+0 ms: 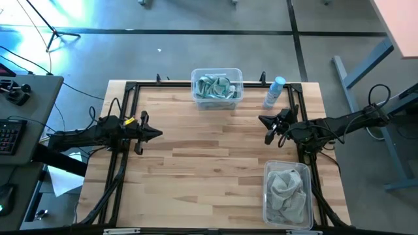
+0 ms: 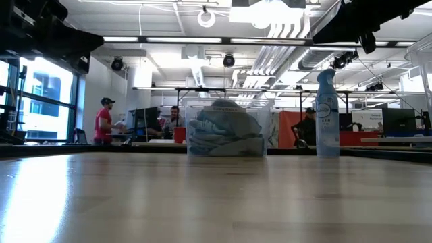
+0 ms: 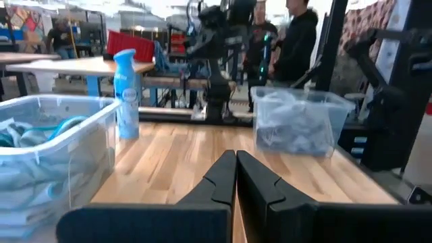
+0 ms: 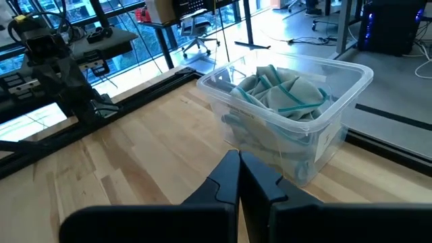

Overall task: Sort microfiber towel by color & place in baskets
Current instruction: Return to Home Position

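Note:
Pale teal microfiber towels (image 1: pixel 216 86) fill a clear basket (image 1: pixel 238 81) at the table's far edge, which also shows in the right wrist view (image 4: pixel 351 81). Light grey towels (image 1: pixel 285 188) lie in a second clear basket (image 1: pixel 268 171) at the near right corner, which the left wrist view shows too (image 3: pixel 331 102). My left gripper (image 1: pixel 159 134) is shut and holds nothing, level above the table's left side. My right gripper (image 1: pixel 264 125) is shut too, with nothing in it, above the right side between the two baskets.
A white-blue spray bottle (image 1: pixel 274 93) stands at the far right, beside the teal basket. A black metal frame (image 1: pixel 130 88) runs along the table's edges. Bare wood (image 1: pixel 209 170) spans the middle. People stand in the room beyond the table.

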You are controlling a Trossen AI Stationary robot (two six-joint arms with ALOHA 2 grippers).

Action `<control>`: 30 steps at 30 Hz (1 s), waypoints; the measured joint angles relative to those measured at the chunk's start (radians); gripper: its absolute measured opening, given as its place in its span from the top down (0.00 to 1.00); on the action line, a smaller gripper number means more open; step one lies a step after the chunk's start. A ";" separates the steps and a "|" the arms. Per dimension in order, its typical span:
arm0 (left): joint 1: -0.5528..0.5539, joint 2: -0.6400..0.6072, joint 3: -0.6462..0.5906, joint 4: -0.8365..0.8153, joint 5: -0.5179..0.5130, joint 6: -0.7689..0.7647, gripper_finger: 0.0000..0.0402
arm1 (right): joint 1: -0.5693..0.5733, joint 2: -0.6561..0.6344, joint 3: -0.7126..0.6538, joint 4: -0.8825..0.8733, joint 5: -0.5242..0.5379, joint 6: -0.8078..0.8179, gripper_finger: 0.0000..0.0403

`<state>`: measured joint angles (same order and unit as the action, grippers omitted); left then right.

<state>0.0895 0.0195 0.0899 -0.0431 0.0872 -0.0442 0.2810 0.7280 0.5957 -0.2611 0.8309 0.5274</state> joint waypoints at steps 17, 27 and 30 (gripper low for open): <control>0.000 0.006 -0.077 0.068 -0.008 -0.109 1.00 | 0.000 0.000 0.000 0.000 0.012 0.008 1.00; 0.000 0.006 -0.077 0.065 -0.011 0.016 1.00 | 0.000 0.000 0.000 -0.004 0.023 0.006 1.00; 0.000 0.006 -0.077 0.065 -0.012 0.089 1.00 | 0.000 0.000 0.000 -0.004 0.034 0.005 1.00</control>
<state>0.0898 0.0254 0.0128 0.0223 0.0753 0.0448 0.2806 0.7284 0.5957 -0.2653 0.8649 0.5323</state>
